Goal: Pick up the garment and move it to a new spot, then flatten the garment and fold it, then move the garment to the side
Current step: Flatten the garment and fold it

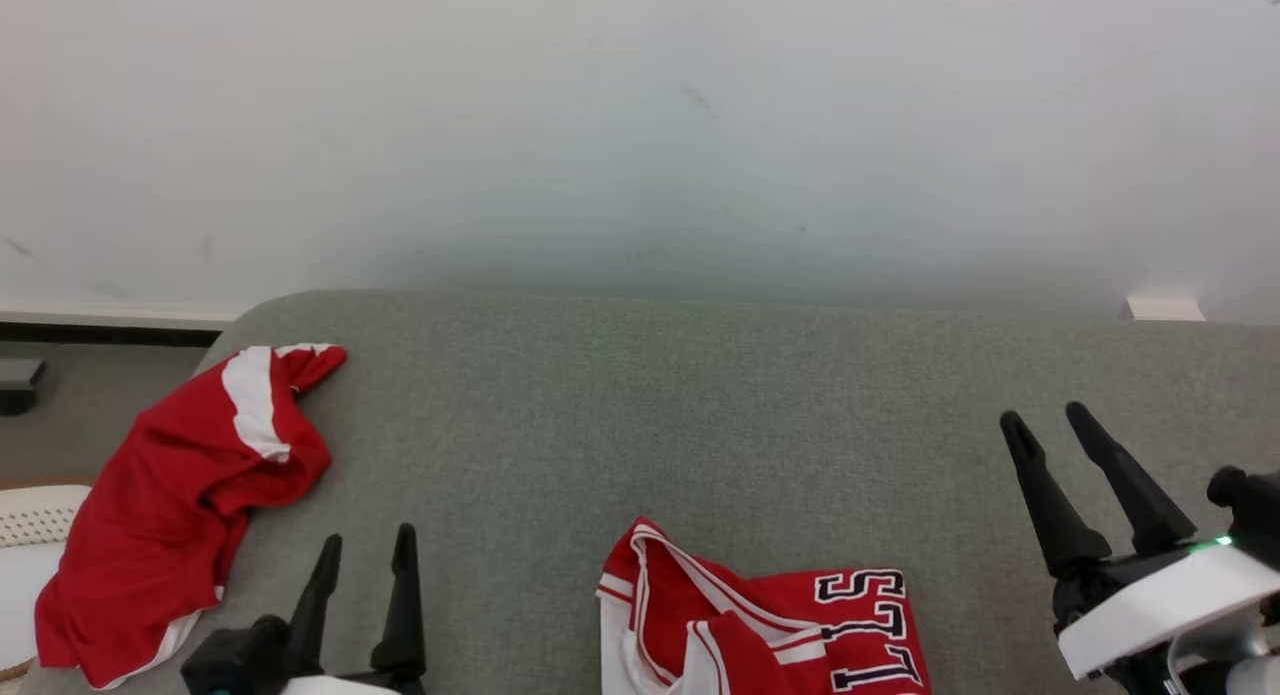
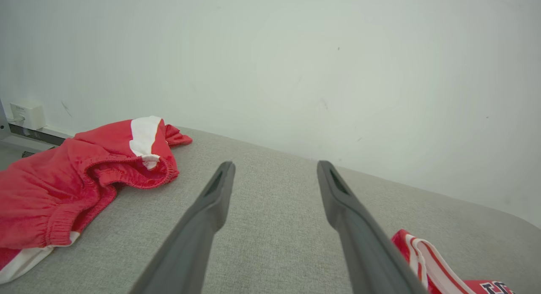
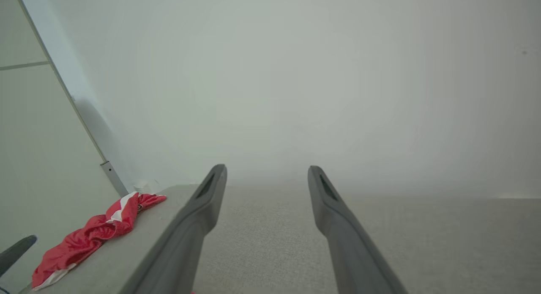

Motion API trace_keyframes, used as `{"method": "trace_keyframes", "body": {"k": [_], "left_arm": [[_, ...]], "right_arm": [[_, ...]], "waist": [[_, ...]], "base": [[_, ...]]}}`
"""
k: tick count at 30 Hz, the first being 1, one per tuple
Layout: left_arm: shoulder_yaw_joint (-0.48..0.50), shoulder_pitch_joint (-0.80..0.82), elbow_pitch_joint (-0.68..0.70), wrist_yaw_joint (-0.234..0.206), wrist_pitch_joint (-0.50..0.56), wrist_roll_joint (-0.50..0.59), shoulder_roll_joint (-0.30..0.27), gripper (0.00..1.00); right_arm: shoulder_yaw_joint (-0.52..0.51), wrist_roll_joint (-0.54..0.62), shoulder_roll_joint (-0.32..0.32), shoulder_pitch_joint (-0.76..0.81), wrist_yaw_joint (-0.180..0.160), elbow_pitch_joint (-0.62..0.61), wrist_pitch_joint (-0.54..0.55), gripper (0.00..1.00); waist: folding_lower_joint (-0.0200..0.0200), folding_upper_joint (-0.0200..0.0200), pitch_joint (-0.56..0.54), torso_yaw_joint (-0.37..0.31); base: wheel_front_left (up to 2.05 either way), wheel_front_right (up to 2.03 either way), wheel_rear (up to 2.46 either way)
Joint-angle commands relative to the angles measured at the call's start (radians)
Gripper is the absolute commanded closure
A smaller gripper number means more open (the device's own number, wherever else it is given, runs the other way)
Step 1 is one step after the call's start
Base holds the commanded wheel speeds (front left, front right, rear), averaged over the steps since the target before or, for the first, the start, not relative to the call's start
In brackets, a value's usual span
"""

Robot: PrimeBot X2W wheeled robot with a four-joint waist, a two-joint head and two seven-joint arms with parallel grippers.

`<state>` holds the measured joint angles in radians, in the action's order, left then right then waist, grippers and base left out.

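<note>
Both pincers stand released, jaws spread wide with nothing between them: the left pincer (image 1: 367, 540) and the right pincer (image 1: 1044, 417) hover over the grey fabric-covered tabletop (image 1: 700, 405).

Reference landmark: the red jersey (image 1: 770, 625), a compact bundle with white trim and dark lettering, lying at the near edge of the tabletop.

Findings:
- The jersey lies between the two pincers. The left pincer is to its left, the right pincer to its right and somewhat farther from the robot. Neither touches it.
- Its near portion is cut off by the head view's bottom edge, so its long axis cannot be settled.
- The red shorts (image 1: 190, 485), crumpled and with a white stripe, lie well to the left of the jersey, beyond the left pincer. Their long axis runs from the robot's near left toward the far wall (image 1: 640, 125).
- The left pincer sits just beside the shorts and is much the nearer arm to them.

Judgement: the jersey appears already folded, so a shift aside may be all it needs. The shorts look unworked, and a grasp there would fall to the left arm.

Containers: a pale perforated object (image 1: 35, 515), possibly a basket, sits left of the shorts, off the tabletop. Its contents cannot be seen.
</note>
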<state>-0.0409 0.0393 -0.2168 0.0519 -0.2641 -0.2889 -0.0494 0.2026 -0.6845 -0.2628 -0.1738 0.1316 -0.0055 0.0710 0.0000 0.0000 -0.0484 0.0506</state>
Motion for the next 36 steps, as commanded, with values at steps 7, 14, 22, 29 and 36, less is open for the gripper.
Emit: {"method": "trace_keyframes", "body": {"k": [7, 14, 22, 29, 36], "left_arm": [[0.007, -0.026, 0.025, -0.004, 0.0, 0.006, -0.003, 0.0], [-0.008, -0.014, 0.019, -0.002, 0.0, 0.004, -0.003, 0.0], [-0.017, -0.009, 0.006, -0.002, 0.0, -0.003, -0.003, 0.0], [-0.022, -0.002, -0.002, -0.002, 0.0, -0.005, -0.003, 0.0], [-0.023, 0.005, -0.014, 0.005, 0.0, -0.001, -0.003, 0.0]], "right_arm": [[-0.077, 0.126, 0.019, 0.096, -0.002, 0.066, -0.035, 0.0], [0.022, 0.158, 0.058, 0.123, -0.002, 0.158, 0.028, 1.0], [0.147, 0.1, 0.078, 0.122, -0.002, 0.236, 0.128, 1.0], [0.256, 0.074, 0.094, 0.08, -0.002, 0.289, 0.148, 1.0], [0.404, 0.039, 0.126, 0.016, -0.002, 0.329, 0.12, 1.0]], "waist": [[0.0, 0.0, 0.005, -0.031], [0.0, 0.0, 0.01, -0.022], [0.0, 0.0, 0.016, 0.026], [0.0, 0.0, 0.024, 0.07], [0.0, 0.0, 0.029, 0.1]], "base": [[0.0, 0.0, 0.0], [0.0, 0.0, 0.0], [0.0, 0.0, 0.0], [0.0, 0.0, 0.0], [0.0, 0.0, 0.0]]}}
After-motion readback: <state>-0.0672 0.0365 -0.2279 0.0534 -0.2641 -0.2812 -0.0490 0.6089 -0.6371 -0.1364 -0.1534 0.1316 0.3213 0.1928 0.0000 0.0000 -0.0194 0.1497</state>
